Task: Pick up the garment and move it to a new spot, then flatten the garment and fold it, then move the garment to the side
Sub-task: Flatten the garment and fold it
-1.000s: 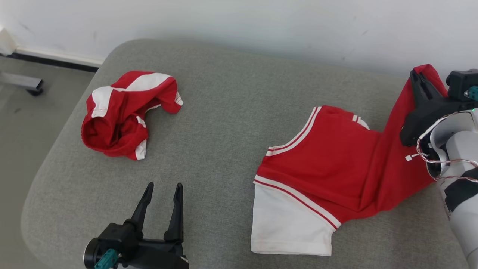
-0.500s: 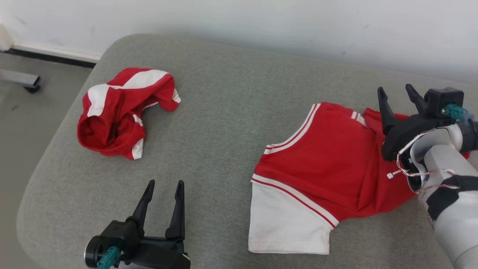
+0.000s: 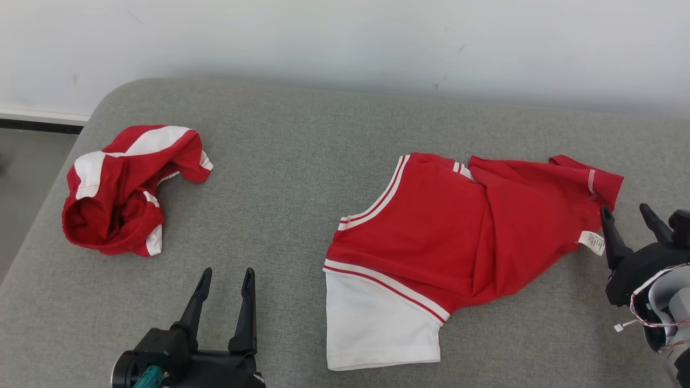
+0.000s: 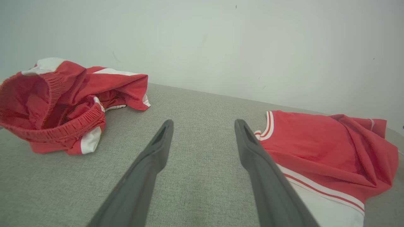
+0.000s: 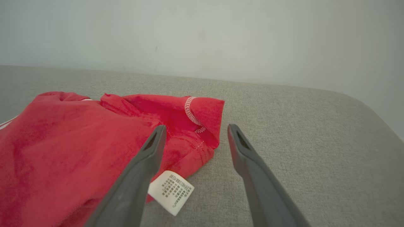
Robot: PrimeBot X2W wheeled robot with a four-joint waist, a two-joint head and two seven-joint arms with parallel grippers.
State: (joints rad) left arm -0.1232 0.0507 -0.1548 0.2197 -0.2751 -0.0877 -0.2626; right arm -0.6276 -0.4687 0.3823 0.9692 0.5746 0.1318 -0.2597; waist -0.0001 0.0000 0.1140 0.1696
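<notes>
the red t-shirt (image 3: 431, 231) lies partly spread right of centre on the grey fabric cushion (image 3: 302, 161), its white sleeve (image 3: 377, 328) toward the near edge and its right hem bunched and folded over. a white care label (image 3: 592, 242) sticks out at the hem's near right corner; its small print is too fine to read. the right gripper (image 3: 625, 210) sits just beside that label, fingers spread apart and empty. the left gripper (image 3: 227, 272) rests at the near left, likewise spread and empty, well apart from the shirt. crumpled red-and-white shorts (image 3: 116, 205) lie at the far left. a pale wall (image 3: 345, 43) stands behind, and grey floor (image 3: 27, 172) shows at the left.
</notes>
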